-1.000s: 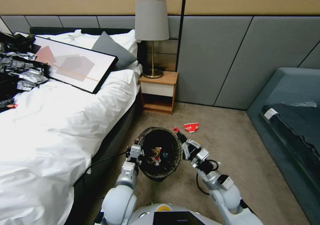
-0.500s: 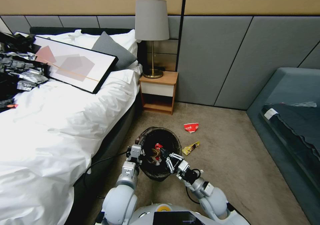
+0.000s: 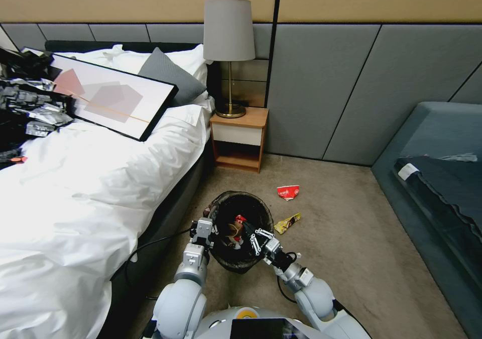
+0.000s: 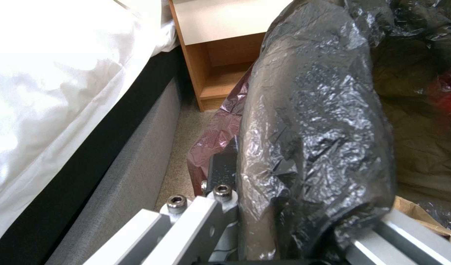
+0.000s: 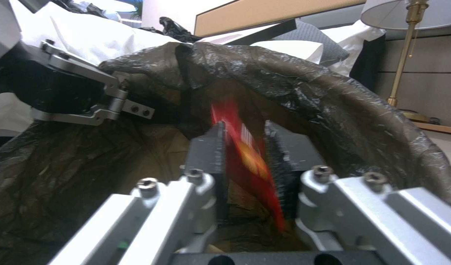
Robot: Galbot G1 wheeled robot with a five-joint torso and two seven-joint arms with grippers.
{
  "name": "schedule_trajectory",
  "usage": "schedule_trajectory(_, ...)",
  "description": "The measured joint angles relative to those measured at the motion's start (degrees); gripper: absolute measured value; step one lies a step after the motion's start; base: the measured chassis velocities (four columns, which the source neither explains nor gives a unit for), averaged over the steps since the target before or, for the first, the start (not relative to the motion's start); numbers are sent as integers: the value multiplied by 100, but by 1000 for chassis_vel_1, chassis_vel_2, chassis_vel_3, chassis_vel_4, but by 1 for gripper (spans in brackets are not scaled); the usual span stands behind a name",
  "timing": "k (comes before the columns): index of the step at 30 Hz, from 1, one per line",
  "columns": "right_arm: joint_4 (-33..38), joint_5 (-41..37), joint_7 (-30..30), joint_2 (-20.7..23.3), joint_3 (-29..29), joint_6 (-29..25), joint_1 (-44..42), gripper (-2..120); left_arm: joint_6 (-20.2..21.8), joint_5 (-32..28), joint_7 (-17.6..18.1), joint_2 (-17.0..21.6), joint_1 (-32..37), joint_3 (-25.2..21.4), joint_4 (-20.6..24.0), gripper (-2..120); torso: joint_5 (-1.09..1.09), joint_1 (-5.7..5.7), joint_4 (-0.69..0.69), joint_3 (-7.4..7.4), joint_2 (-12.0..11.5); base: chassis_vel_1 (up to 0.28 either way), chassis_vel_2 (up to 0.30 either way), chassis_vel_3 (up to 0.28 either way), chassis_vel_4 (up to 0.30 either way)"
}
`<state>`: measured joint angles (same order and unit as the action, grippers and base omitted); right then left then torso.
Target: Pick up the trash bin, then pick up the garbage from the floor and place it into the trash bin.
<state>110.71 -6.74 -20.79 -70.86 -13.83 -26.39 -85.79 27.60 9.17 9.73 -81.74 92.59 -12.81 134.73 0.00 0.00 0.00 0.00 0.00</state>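
Note:
The trash bin (image 3: 228, 259), lined with a crinkled black bag, is held off the carpet beside the bed. My left gripper (image 3: 205, 227) is shut on its near-left rim, and the bag liner (image 4: 309, 129) runs between its fingers (image 4: 221, 173). Over the bin's opening, my right gripper (image 3: 247, 230) is opening to let go of a red wrapper (image 5: 247, 158), which is blurred between the pads (image 5: 206, 147). Brown paper lies inside the bin (image 3: 232, 230). On the carpet right of the bin lie garbage pieces: a crushed red-and-white cup (image 3: 287, 192) and a yellow-and-dark wrapper (image 3: 287, 223).
A bed (image 3: 90, 178) with white bedding and a framed picture fills the left. A wooden nightstand (image 3: 238, 138) with a lamp stands against the wall. A blue-grey sofa (image 3: 437, 178) is at the right. A black cable (image 3: 145, 246) loops out from my left arm by the bed base.
My right gripper came down from beside the bin's rim toward the bin's opening, and is letting go of the red wrapper. The yellow wrapper on the carpet came into sight. The left gripper and bin stayed put.

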Motion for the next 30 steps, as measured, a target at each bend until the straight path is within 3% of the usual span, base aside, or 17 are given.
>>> schedule_trajectory(4, 38, 1, 16, -2, -48, 14, 4, 52, 1, 0, -1, 1, -2, 1, 0, 1, 0, 0, 0, 0, 0, 0, 0, 0, 0)
schedule_trajectory(6, 43, 0, 19, -2, -56, 16, 5, 53, 1, 0, 0, 2, -3, 1, 0, 1, 0, 0, 0, 0, 0, 0, 0, 0, 0)
schedule_trajectory(8, 64, -2, 44, 0, -87, 28, 11, 65, 3, 0, -1, 8, -5, 1, 0, 1, 0, 0, 0, 0, 0, 0, 0, 0, 0)
schedule_trajectory(19, 382, -15, 138, 11, -246, 44, -31, 104, 11, -3, -3, 36, -11, 11, 3, 1, 0, 0, 0, 0, 0, 0, 0, 0, 0)
schedule_trajectory(27, 1149, 43, 587, -66, -398, 138, -167, 113, 11, -5, -3, 34, -5, -1, 3, 1, 0, 0, 0, 0, 0, 0, 0, 0, 0)
schedule_trajectory(30, 1645, 236, 1131, -268, -587, 315, -308, 114, 11, -11, -3, 26, -8, -40, 2, 1, 0, 0, 0, 0, 0, 0, 0, 0, 0)
